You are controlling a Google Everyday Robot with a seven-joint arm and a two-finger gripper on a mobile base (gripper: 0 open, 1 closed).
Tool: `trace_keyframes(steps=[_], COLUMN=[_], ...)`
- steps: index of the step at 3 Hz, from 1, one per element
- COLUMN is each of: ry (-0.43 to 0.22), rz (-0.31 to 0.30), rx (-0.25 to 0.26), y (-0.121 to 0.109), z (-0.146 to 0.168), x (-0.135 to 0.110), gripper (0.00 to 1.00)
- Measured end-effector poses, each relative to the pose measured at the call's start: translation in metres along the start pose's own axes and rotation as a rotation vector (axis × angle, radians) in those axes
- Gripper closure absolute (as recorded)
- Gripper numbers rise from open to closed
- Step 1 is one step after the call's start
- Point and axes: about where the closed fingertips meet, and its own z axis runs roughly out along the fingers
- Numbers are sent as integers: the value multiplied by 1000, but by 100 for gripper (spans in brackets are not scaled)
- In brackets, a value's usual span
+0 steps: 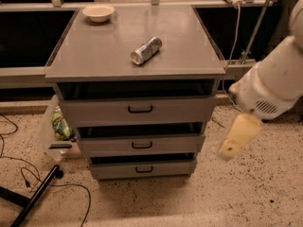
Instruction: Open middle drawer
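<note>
Camera view: gripper (235,143) hangs right of middle drawer (142,145), apart; its state unclear.

Cabinet (104,56) centre. Bowl (98,13) on top, far left corner. Can (146,50) on top, middle, lying on side. Near face: middle drawer (109,146) between top drawer (94,111) and bottom drawer (113,170). Gripper (234,143) right of cabinet, level with middle drawer, apart from it. Bag (59,126) on floor, left of cabinet. Pole (35,196) on floor, near left.

- Dim, warm light is cast from above; a soft sheen is seen on the bench (94,56) top.
- Dark shadow is held in the gap above the middle drawer (142,144).
- The gripper (233,145), right of that drawer, is lit brightly.
</note>
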Motion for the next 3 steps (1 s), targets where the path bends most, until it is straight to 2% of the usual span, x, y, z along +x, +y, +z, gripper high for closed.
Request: trace_keyframes(steps=[1, 2, 3], ry=[-79, -96, -95], rz=[0, -1, -1], rx=[-66, -39, -40], y=[28, 25, 25], z=[71, 76, 75], x=[-24, -28, -28], gripper=[0, 0, 0])
